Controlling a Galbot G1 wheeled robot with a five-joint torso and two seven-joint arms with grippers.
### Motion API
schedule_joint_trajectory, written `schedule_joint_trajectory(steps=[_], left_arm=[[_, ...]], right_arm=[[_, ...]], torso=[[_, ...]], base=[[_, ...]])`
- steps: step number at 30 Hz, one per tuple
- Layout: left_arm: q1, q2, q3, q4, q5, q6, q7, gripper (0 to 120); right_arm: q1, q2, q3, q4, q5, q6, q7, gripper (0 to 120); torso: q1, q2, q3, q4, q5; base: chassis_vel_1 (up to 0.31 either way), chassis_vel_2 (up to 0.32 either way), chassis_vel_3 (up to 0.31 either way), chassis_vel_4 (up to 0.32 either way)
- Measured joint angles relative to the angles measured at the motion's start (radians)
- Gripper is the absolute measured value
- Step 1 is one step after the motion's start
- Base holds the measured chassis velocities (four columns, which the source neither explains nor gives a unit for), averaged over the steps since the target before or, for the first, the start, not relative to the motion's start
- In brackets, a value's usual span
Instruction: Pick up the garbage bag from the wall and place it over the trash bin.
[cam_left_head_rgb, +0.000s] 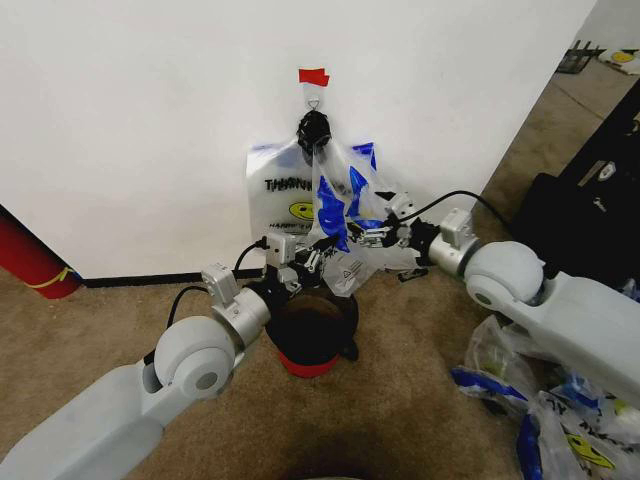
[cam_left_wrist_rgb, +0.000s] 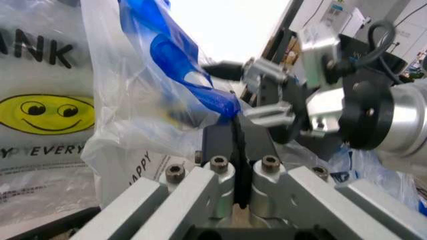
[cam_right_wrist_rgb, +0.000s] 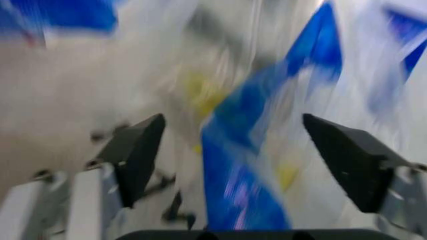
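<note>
Pinching garbage bag (cam_left_head_rgb: 335, 205) above trash bin (cam_left_head_rgb: 315, 335): your left tool (cam_left_head_rgb: 308, 262) clamped; right tool (cam_left_head_rgb: 372, 237) spread apart beside it.

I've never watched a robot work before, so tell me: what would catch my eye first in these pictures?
Most striking is the garbage bag, clear crinkly plastic with bright blue patches, hanging from a hook on the white wall under a strip of red tape. Both grippers meet at it: the left gripper is shut on its blue edge, and the right gripper is open around it. Just below stands the small black trash bin with a red base.
</note>
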Motion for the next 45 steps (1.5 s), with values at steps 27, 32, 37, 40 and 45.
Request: schedule_joint_trajectory(steps=[27, 32, 37, 40, 45], left_arm=[[0.012, 0.001, -0.011, 0.023, -0.006, -0.008, 0.005, 0], [0.081, 0.005, -0.071, -0.004, -0.004, -0.022, 0.0, 0], [0.208, 0.024, -0.179, -0.088, 0.01, -0.037, -0.019, 0], [0.271, 0.021, -0.201, -0.124, 0.018, -0.038, -0.038, 0], [0.372, 0.021, -0.235, -0.152, 0.041, -0.039, -0.046, 0]], right_arm=[[-0.22, 0.019, 0.2, 0.038, -0.043, 0.015, 0.08, 0], [-0.376, 0.031, 0.356, 0.107, -0.032, 0.096, 0.156, 0], [-0.47, 0.093, 0.414, 0.159, -0.031, 0.162, 0.191, 0], [-0.564, 0.141, 0.466, 0.196, -0.023, 0.166, 0.206, 0], [-0.731, 0.19, 0.547, 0.234, -0.075, 0.179, 0.169, 0]], torso=[[0.0, 0.0, 0.0, -0.0001, 0.0003], [0.0, 0.0, 0.0, -0.0006, 0.0001], [0.0, 0.0, 0.0, 0.001, 0.0004], [0.0, 0.0, 0.0, -0.0001, 0.0], [0.0, 0.0, 0.0, -0.0007, 0.0]], base=[[0.0, 0.0, 0.0, 0.0], [0.0, 0.0, 0.0, 0.0], [0.0, 0.0, 0.0, 0.0], [0.0, 0.0, 0.0, 0.0], [0.0, 0.0, 0.0, 0.0]])
